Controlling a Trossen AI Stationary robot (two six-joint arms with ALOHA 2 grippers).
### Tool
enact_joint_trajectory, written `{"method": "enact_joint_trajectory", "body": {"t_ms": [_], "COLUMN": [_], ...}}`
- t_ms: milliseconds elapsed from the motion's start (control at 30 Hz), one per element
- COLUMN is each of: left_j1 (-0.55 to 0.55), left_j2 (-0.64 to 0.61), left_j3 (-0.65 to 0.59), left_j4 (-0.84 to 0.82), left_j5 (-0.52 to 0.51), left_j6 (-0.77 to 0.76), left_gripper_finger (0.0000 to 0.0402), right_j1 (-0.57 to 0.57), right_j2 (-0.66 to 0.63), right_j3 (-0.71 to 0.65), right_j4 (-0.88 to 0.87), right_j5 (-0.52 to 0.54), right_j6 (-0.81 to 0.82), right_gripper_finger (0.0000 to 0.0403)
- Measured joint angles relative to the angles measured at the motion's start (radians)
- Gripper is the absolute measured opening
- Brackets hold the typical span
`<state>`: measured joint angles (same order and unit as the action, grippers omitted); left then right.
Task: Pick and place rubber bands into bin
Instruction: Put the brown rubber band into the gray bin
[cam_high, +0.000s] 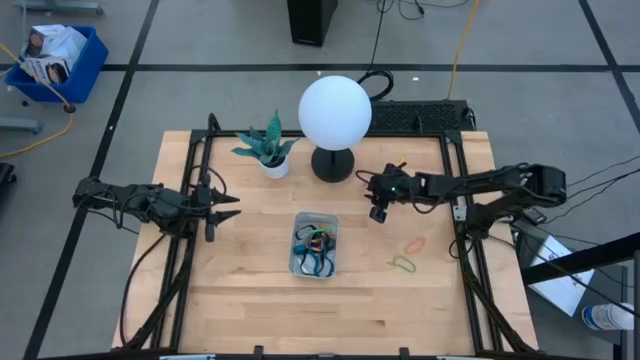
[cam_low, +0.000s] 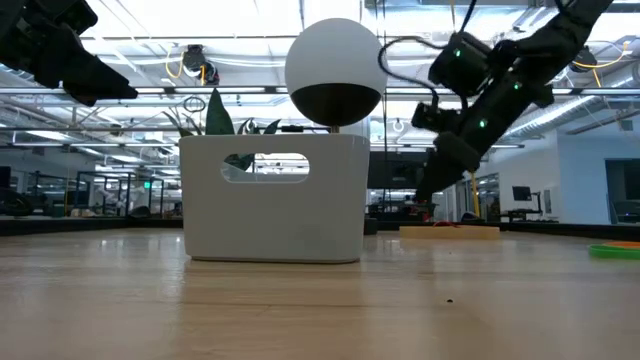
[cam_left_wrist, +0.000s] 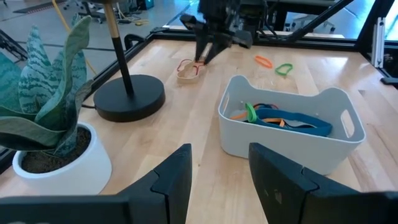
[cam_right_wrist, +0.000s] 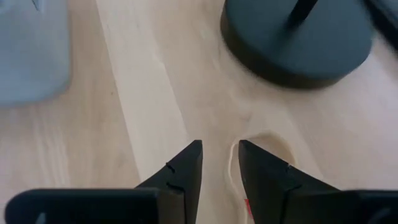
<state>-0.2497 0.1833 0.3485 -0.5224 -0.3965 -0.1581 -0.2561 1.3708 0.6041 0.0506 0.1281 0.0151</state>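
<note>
Right gripper (cam_high: 378, 212): down low over the table's middle, to the right of the lamp base (cam_high: 333, 163) and the bin (cam_high: 314, 245), fingers slightly apart, tips straddling one side of a pale band (cam_left_wrist: 188, 70) with a red stretch.
Pale band: flat on the wood just beside the lamp base, not lifted.
Left gripper (cam_high: 232, 205): parked over the table's left edge, fingers apart, nothing between them.
Bin: near the table's middle, a little toward the front edge, holding a tangle of blue, orange and green bands (cam_left_wrist: 280, 117).
Loose bands: 2 more toward the right edge, an orange band (cam_high: 414, 244) and a green band (cam_high: 403, 264), close together, clear of the bin.
Plant (cam_high: 268, 148): in a white pot near the back edge, left of the lamp.
</note>
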Motion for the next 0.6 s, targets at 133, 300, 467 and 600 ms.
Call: {"method": "enact_joint_trajectory", "body": {"t_ms": [133, 300, 467, 600], "left_j1": [0.000, 0.000, 0.000, 0.000], "left_j2": [0.000, 0.000, 0.000, 0.000], "left_j3": [0.000, 0.000, 0.000, 0.000], "left_j4": [0.000, 0.000, 0.000, -0.003], "left_j5": [-0.005, -0.006, -0.011, -0.024], "left_j6": [-0.001, -0.001, 0.003, 0.005], "left_gripper_finger": [0.0166, 0.0166, 0.0166, 0.0166], "right_j1": [0.000, -0.006, -0.025, -0.044], "right_j2": [0.052, 0.104, 0.135, 0.146], "right_j3": [0.003, 0.027, 0.038, 0.038], "right_j4": [0.000, 0.004, -0.001, -0.003], "right_j5": [0.008, 0.055, 0.053, 0.052], "right_j6": [0.002, 0.000, -0.002, 0.002], "right_gripper_finger": [0.0098, 0.0098, 0.0098, 0.0098]}}
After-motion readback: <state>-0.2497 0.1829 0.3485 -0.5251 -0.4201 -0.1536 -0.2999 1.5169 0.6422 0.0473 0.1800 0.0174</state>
